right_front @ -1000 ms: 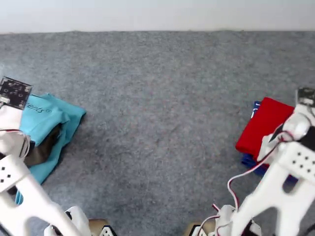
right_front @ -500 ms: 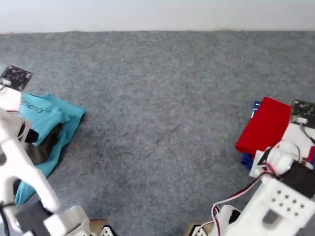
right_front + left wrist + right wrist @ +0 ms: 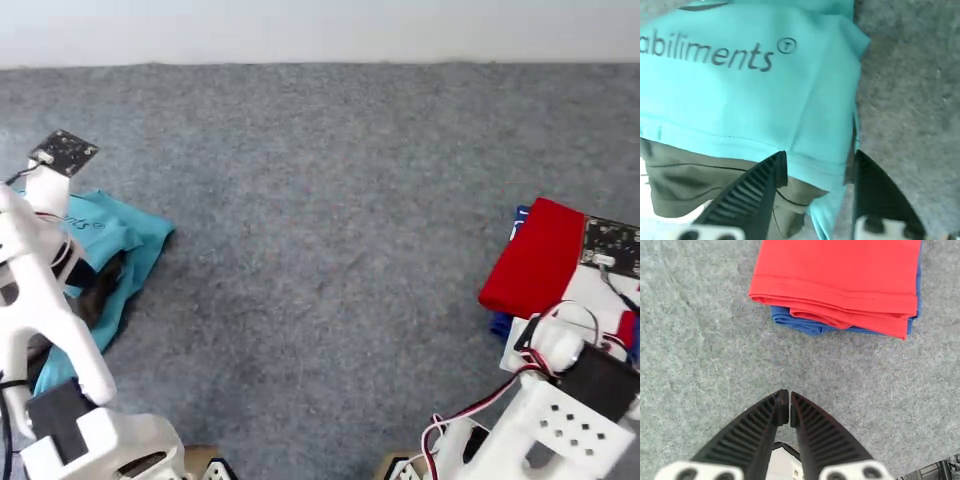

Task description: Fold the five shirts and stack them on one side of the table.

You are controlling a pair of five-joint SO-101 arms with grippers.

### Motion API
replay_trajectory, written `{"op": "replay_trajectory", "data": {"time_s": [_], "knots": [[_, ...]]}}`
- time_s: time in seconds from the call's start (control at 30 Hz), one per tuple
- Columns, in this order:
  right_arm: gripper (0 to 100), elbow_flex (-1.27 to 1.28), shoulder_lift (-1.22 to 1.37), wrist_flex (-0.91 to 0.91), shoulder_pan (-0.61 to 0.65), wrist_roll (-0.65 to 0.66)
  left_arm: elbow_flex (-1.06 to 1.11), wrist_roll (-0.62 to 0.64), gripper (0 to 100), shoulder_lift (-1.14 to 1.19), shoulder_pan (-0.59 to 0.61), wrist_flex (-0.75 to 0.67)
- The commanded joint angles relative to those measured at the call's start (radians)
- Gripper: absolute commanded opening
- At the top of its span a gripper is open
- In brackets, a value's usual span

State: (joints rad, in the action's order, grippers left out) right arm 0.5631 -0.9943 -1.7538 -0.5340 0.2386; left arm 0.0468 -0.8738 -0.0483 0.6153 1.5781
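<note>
A teal shirt (image 3: 120, 240) lies crumpled at the table's left side, with an olive shirt (image 3: 95, 290) showing under it. In the left wrist view the teal shirt (image 3: 750, 95) sits over the olive shirt (image 3: 695, 185), and my left gripper (image 3: 817, 162) hangs open just above the teal hem. At the right side a folded red shirt (image 3: 535, 258) rests on a folded blue shirt (image 3: 505, 325). The right wrist view shows the red shirt (image 3: 840, 270) on the blue shirt (image 3: 805, 322), with my right gripper (image 3: 789, 402) shut over bare carpet short of the stack.
Grey carpet-like cloth (image 3: 330, 220) covers the table, with wide free room between the two piles. A white wall (image 3: 320, 30) runs along the far edge. Both arm bases stand at the near edge.
The left arm has swung toward the far side over the teal shirt. The right arm has barely moved, and the red shirt is about as covered as before.
</note>
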Motion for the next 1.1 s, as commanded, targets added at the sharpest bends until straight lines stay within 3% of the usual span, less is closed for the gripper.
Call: {"op": "replay_trajectory", "data": {"time_s": [0.0,0.27,0.57,0.77,0.9,1.07], "knots": [[1.0,-0.002,-0.013,-0.041,-0.015,-0.009,-0.021,-0.009,17,-0.003,-0.009,-0.037],[1.0,-0.002,-0.013,-0.041,-0.015,-0.009,0.002,-0.011,13,-0.003,-0.012,-0.041],[1.0,-0.002,-0.013,-0.041,-0.013,-0.009,0.073,-0.072,13,-0.005,-0.011,0.048],[1.0,-0.002,-0.012,-0.041,-0.013,-0.006,0.099,-0.069,13,-0.005,-0.012,0.020],[1.0,-0.002,-0.012,-0.041,-0.013,-0.006,0.094,0.005,13,-0.005,-0.009,-0.046],[1.0,-0.002,-0.012,-0.041,-0.013,-0.006,0.094,0.011,3,-0.005,-0.014,-0.066]]}}
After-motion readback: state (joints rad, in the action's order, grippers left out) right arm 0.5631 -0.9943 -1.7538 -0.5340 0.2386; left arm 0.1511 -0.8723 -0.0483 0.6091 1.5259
